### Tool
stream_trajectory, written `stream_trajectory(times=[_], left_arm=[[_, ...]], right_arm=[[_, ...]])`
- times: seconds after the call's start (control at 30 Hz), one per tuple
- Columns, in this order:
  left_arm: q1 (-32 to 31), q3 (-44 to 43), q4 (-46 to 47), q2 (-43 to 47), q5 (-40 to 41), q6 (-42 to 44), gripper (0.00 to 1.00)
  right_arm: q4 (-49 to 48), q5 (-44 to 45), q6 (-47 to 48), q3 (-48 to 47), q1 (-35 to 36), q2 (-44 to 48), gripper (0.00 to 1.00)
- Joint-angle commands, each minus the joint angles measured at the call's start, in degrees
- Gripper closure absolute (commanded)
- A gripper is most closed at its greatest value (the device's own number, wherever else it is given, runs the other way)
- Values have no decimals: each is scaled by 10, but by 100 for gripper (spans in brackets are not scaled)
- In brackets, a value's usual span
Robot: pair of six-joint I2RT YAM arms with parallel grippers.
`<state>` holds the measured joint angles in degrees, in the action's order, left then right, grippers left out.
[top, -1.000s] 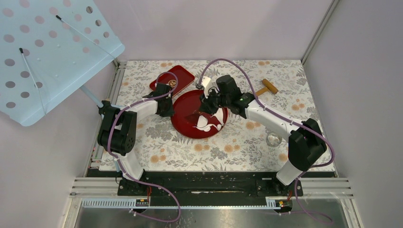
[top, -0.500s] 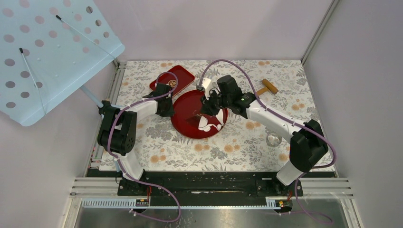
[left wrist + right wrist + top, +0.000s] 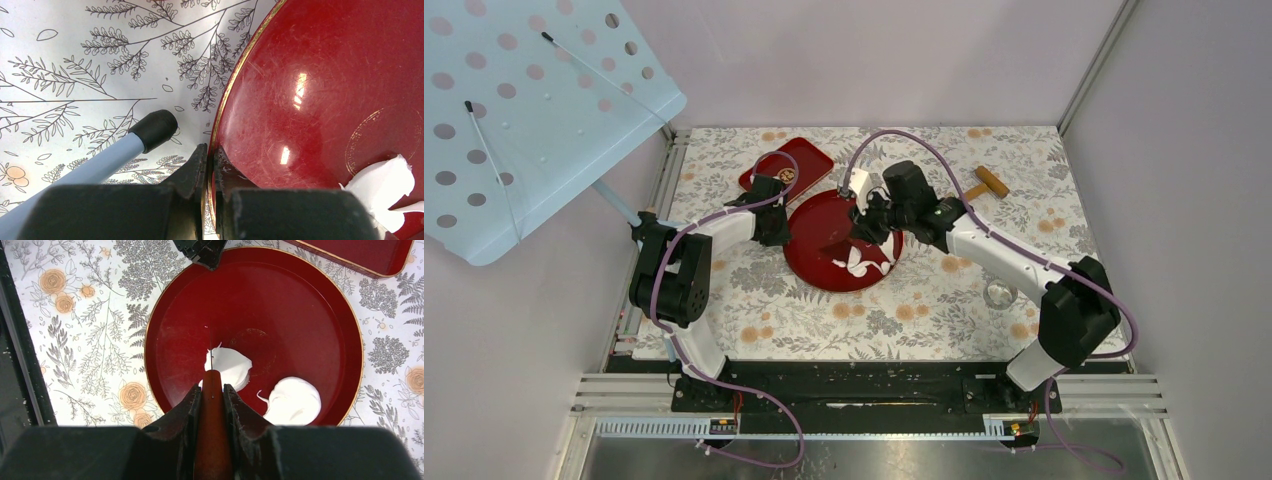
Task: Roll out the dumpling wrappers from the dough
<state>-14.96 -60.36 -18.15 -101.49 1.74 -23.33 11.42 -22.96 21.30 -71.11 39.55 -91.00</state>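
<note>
Beside your left gripper [image 3: 210,152], pinching the plate [image 3: 310,75], only its wrist view shows a stand foot [image 3: 155,127]; right gripper [image 3: 212,390] clamps a reddish tool [image 3: 212,435].

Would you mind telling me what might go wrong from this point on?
The left jaws grip only the rim of the plate, so the plate may slide if they slip. The reddish tool in the right jaws points at one dough piece and might tear or lift it.
</note>
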Motion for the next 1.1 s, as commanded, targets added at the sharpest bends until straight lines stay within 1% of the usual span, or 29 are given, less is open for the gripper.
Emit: stream_trajectory(times=[0.0,0.2,0.3,0.67,0.83,1.07], left_arm=[[5,1,17,3,30,13,100],[5,0,17,3,30,12,100],[5,0,18,3,30,13,100],[5,-1,17,3,29,14,100],[5,-1,16,2,29,14,100],[5,0,17,2,30,13,100]], right_arm=[[63,60,59,18,-6,15,100],[99,22,67,21,-7,35,100],[110,21,69,22,-7,41,100],[147,61,102,30,-16,48,100],[157,78,118,36,-47,62,100],[149,150,115,14,-90,73,100]])
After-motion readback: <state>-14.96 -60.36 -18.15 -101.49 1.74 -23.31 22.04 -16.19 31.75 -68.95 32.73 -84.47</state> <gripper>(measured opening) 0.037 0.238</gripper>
